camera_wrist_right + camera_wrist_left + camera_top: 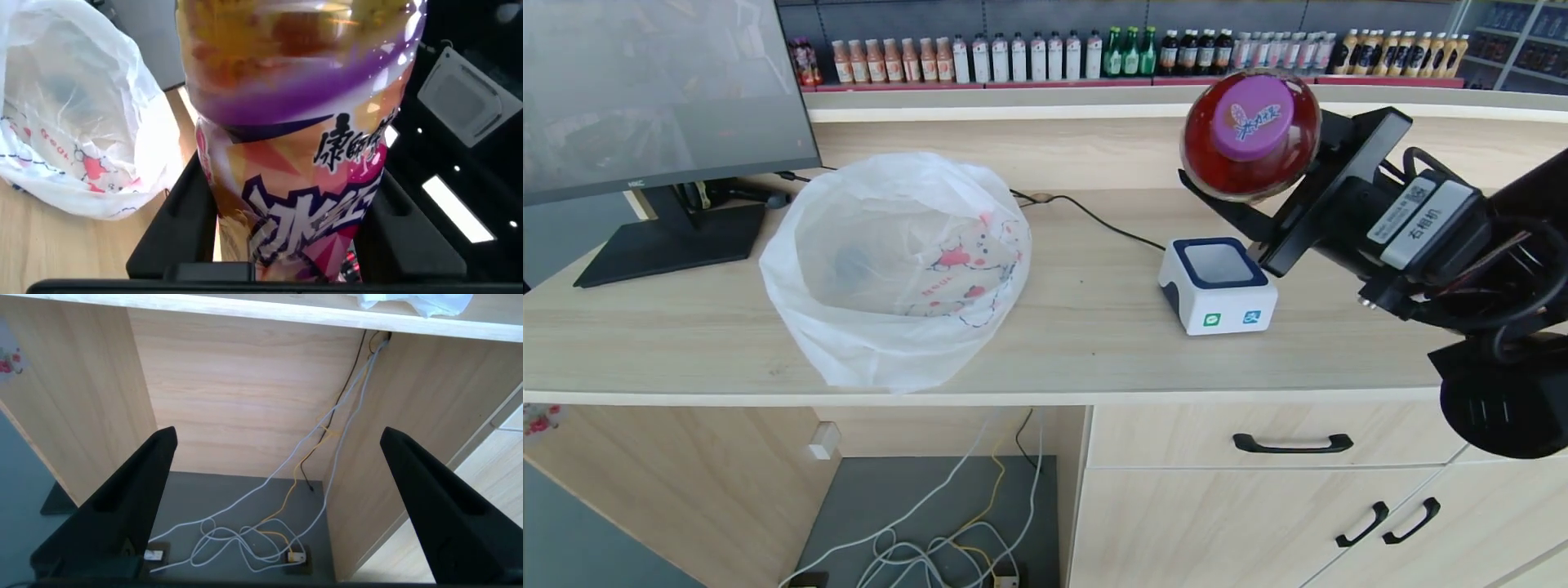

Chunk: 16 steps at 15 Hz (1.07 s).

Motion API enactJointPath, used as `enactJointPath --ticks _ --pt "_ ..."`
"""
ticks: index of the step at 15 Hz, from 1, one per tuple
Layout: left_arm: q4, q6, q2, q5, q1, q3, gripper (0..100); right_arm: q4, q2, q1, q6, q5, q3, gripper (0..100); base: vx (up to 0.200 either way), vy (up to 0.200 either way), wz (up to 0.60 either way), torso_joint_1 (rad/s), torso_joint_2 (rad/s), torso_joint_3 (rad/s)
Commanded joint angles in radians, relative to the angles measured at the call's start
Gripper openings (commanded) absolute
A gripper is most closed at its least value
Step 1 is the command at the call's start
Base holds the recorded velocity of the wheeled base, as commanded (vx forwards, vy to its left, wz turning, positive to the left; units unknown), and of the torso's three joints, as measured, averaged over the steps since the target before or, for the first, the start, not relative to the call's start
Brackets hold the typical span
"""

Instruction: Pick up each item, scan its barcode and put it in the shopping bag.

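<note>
My right gripper (1262, 192) is shut on a bottle (1250, 135) of reddish drink with a purple cap, held in the air above and just behind the white barcode scanner (1215, 284) on the counter. In the right wrist view the bottle (302, 139) shows its purple and orange label between the black fingers (176, 233). The white plastic shopping bag (894, 265) stands open at the counter's middle, left of the scanner, also seen as the bag (69, 114) beyond the bottle. My left gripper (274, 502) hangs open in front of the counter, facing the cable recess.
A monitor (645, 90) on a black stand occupies the counter's left end. A black cable (1094, 216) runs behind the scanner. Drink bottles line the back shelf (1135, 53). Drawers with black handles (1290, 443) sit below the counter; loose cables (261, 539) lie on the floor.
</note>
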Motion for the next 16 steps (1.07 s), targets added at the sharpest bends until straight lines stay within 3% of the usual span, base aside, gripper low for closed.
enactJointPath --ticks 1,9,16 --pt "0.000 0.000 0.000 0.000 0.000 0.000 100 -0.039 0.073 -0.011 0.000 0.020 -0.010 0 0.000 0.000 0.00 0.000 0.00 0.000" --pt "0.000 0.000 0.000 0.000 0.000 0.000 100 -0.077 0.171 -0.116 -0.100 0.177 -0.006 0 0.000 0.000 0.00 0.000 0.00 0.000" --pt "0.000 0.000 0.000 0.000 0.000 0.000 100 -0.077 0.199 -0.135 -0.137 0.189 -0.001 0 0.000 0.000 0.00 0.000 0.00 0.000"
